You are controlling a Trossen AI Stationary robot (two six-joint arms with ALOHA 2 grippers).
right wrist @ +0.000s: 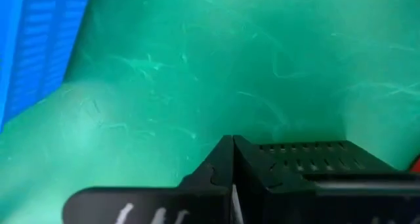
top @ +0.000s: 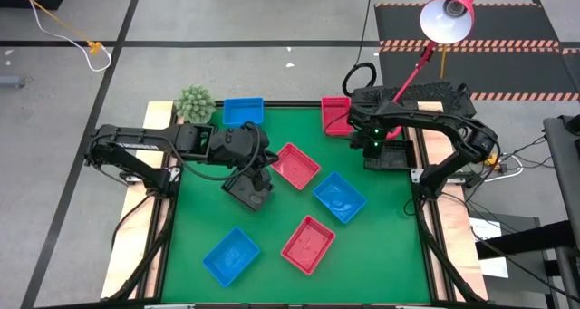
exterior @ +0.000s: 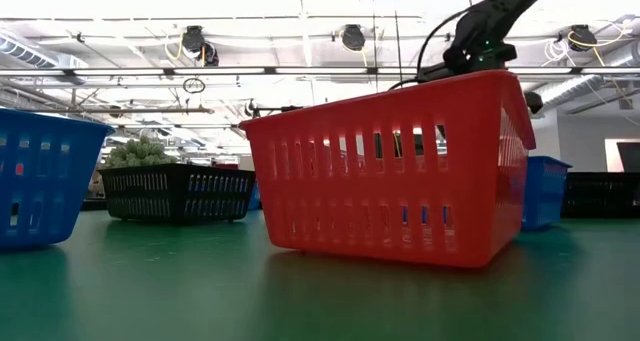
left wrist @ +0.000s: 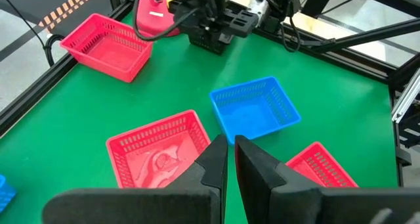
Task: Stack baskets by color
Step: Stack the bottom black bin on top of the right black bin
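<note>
Three red baskets and three blue ones lie spread over the green table. A black slatted basket rests on its base left of centre. My left gripper hangs high above that basket, shut, with nothing between its fingers. Another black basket sits at the right edge. My right gripper points down beside this basket's rim, shut, just above the table. My right gripper has its shut fingers next to the black basket's slatted rim, coming from above. Nothing shows between the fingers. I cannot tell whether the outer side of one finger touches the rim.
A green plant ball stands at the far left corner. A red lamp leans over the far right, its round base beside the far red basket. Open green surface lies in the near right part of the table.
</note>
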